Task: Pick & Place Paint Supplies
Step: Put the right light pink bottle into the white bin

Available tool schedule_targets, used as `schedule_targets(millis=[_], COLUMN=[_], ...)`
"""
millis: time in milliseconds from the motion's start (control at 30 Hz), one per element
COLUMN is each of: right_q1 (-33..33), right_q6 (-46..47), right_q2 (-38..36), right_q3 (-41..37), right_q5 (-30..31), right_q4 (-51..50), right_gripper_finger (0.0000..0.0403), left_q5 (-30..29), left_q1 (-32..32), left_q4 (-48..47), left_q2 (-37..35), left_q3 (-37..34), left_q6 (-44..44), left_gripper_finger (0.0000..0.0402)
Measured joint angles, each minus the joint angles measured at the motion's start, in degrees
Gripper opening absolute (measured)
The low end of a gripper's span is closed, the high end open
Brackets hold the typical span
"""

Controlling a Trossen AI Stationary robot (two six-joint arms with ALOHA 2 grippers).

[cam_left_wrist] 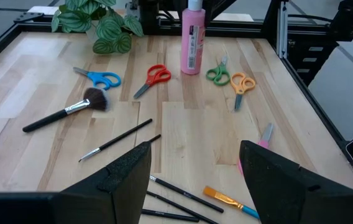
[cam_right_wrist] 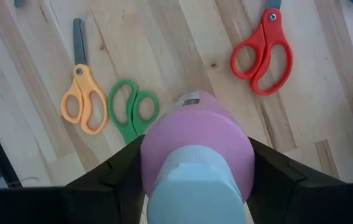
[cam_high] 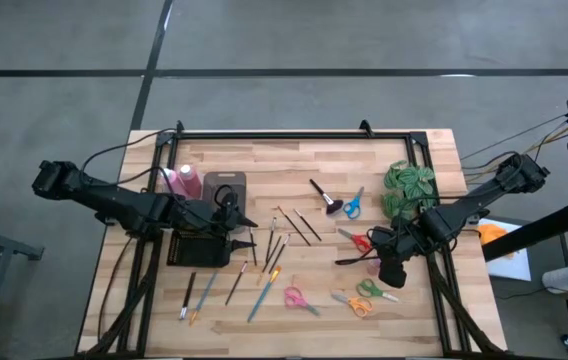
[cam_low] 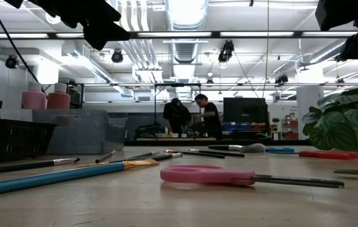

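My right pincer [cam_right_wrist: 192, 180] is pinching the pink bottle [cam_right_wrist: 195, 149] (standing upright); left pincer [cam_left_wrist: 192, 177] is spread.

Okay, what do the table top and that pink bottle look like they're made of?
The table top looks like pale wood planks with a matte finish: grain lines and board seams show. The pink bottle seems to be smooth plastic with a printed label and a slight sheen, though that's a guess from looks alone.
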Motion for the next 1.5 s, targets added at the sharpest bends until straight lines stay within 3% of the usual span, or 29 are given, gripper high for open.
schedule_targets(millis=[467, 967, 1500], right_q1=[0.0, -2.0, -14.7], right_q6=[0.5, -6.2, -25.7], right_q2=[0.1, 1.8, 22.9], right_q3=[0.8, 12.4, 33.6], right_q5=[0.0, 6.3, 6.0], right_q4=[0.1, -3.2, -6.7], right_gripper_finger=[0.0219, 0.0220, 0.0221], left_q5=[0.0, 0.0, 0.0], left_q1=[0.0, 0.0, 0.0], left_q4=[0.0, 0.0, 0.0], left_q2=[0.0, 0.0, 0.0], left_q3=[0.0, 0.0, 0.0], left_q6=[0.0, 0.0, 0.0], left_gripper_finger=[0.0245, 0.0245, 0.0245])
